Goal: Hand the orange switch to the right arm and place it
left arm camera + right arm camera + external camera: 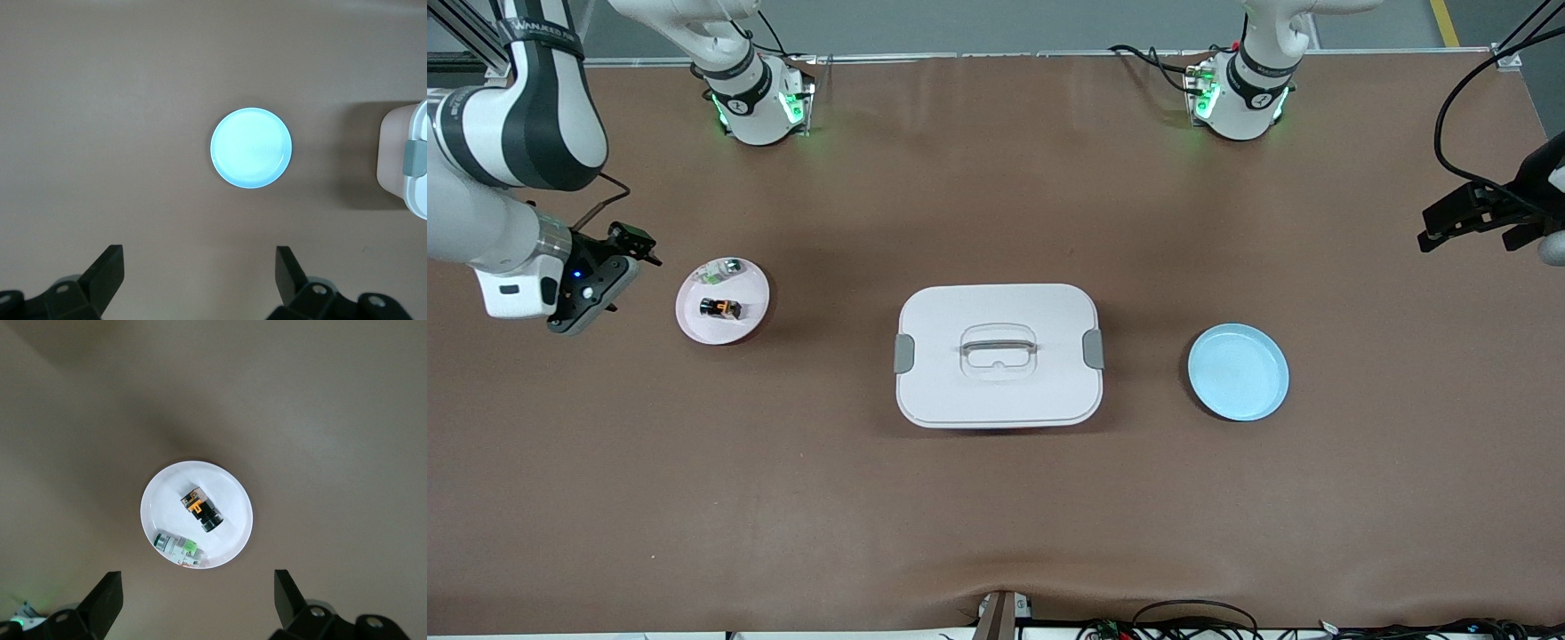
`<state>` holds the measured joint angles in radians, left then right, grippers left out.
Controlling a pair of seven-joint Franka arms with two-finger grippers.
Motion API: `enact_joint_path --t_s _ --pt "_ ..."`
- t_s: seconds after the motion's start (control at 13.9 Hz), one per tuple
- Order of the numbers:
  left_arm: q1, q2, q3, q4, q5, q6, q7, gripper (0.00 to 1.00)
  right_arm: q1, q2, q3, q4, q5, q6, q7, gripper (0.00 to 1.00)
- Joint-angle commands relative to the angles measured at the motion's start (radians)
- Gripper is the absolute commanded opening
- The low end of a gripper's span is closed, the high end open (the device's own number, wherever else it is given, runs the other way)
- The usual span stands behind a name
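Note:
The orange switch [720, 308] is a tiny black block with an orange top. It lies on a small pinkish-white plate [694, 324] toward the right arm's end of the table. In the right wrist view the switch [201, 510] lies in the middle of that plate [230, 493]. My right gripper [583, 307] hangs in the air beside the plate, toward the table's end, open and empty [197, 600]. My left gripper [1458, 218] is up in the air at the left arm's end of the table, open and empty [199, 277].
A small whitish-green and silver part [725, 267] lies on the same plate, farther from the front camera than the switch. A white lidded box [998, 356] with a handle stands mid-table. A light blue plate [1238, 372] lies bare toward the left arm's end.

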<state>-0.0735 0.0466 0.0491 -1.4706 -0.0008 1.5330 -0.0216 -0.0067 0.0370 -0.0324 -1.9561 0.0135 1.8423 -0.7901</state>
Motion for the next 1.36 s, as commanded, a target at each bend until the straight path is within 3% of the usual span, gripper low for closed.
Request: enact_joint_path --t_s 0.0,0.22,0.57,0.79,1.29 --pt "-0.003 -0.001 0.002 0.012 -0.013 0.004 -0.001 1.0 -0.001 0.024 0.009 0.123 -0.023 -0.115 0.194 1.0" --pt "-0.003 -0.001 0.002 0.012 -0.013 0.009 -0.001 1.0 0.004 0.027 0.012 0.226 -0.02 -0.208 0.527 1.0" --pt "-0.002 -0.001 0.003 0.012 -0.013 0.016 -0.001 1.0 0.011 0.027 0.014 0.328 -0.012 -0.3 0.771 1.0" --pt "-0.003 -0.001 0.002 0.012 -0.013 0.016 -0.001 1.0 -0.006 0.037 0.009 0.399 -0.006 -0.376 0.796 1.0" --pt "-0.002 0.001 -0.006 0.022 -0.015 0.018 0.002 1.0 0.03 0.029 0.016 0.485 -0.007 -0.393 0.812 1.0"
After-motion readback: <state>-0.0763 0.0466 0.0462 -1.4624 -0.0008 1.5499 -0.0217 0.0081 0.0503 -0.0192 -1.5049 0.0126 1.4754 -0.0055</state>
